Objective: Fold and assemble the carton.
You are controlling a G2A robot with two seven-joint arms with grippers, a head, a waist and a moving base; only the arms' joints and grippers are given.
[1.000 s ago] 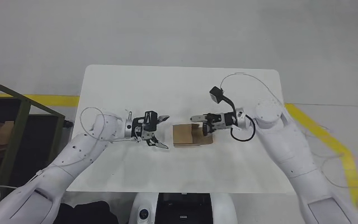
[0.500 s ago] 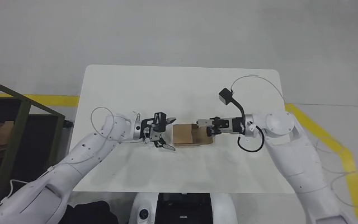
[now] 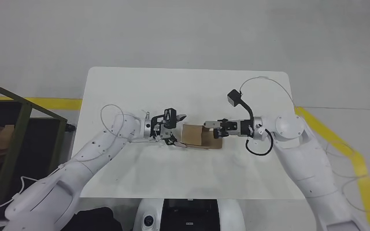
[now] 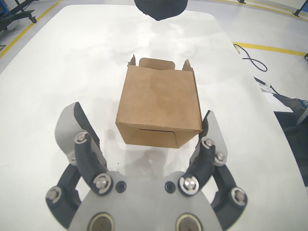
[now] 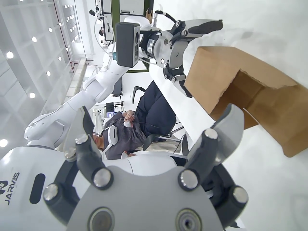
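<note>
A brown carton [image 3: 199, 137] lies on its side in the middle of the white table [image 3: 173, 86]. Its closed end [image 4: 151, 137] faces my left gripper [image 3: 176, 130], and its open end, with loose flaps [image 5: 267, 106], faces my right gripper [image 3: 210, 126]. In the left wrist view, the left gripper [image 4: 142, 109] is open and straddles the closed end. One fingertip [image 4: 208, 123] touches the carton's corner. The right gripper [image 5: 156, 115] is open too, with one finger [image 5: 229, 121] in front of the open end. The left gripper [image 5: 190, 56] also appears beyond the carton [image 5: 223, 73] in the right wrist view.
A black cable [image 4: 255, 63] lies on the floor off one side of the table. A green metal frame [image 3: 17, 127] stands beside the table's left end. Bare tabletop lies all around the carton.
My left gripper has moved right, up to the carton's closed end. The right gripper has drawn back slightly and turned. The carton has shifted a little to the right.
</note>
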